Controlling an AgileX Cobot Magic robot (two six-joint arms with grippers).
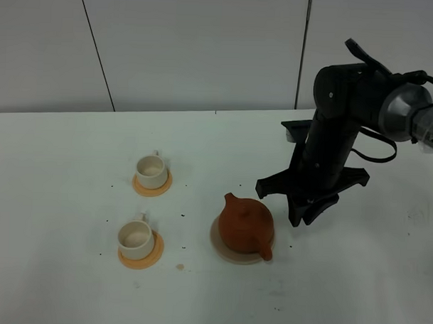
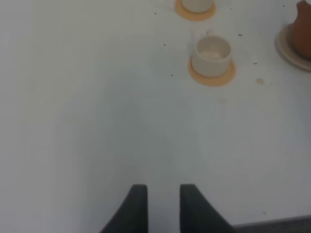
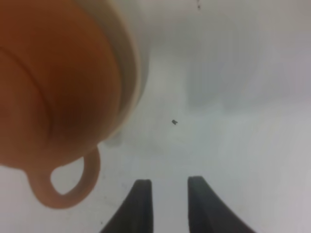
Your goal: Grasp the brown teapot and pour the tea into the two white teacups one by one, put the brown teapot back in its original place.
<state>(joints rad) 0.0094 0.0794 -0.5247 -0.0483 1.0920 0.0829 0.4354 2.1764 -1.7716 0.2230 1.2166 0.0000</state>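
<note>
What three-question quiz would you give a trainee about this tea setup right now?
1. True or false: the brown teapot sits on the beige disc.
2. Multiple choice: what does the right gripper hold? A) the pot's handle. B) a cup. C) nothing.
3. Fill in: each of the two white teacups stands on its own orange ____.

Key: 1 true. 2 C, its jaws stand apart over bare table beside the handle. 3 coaster.
</note>
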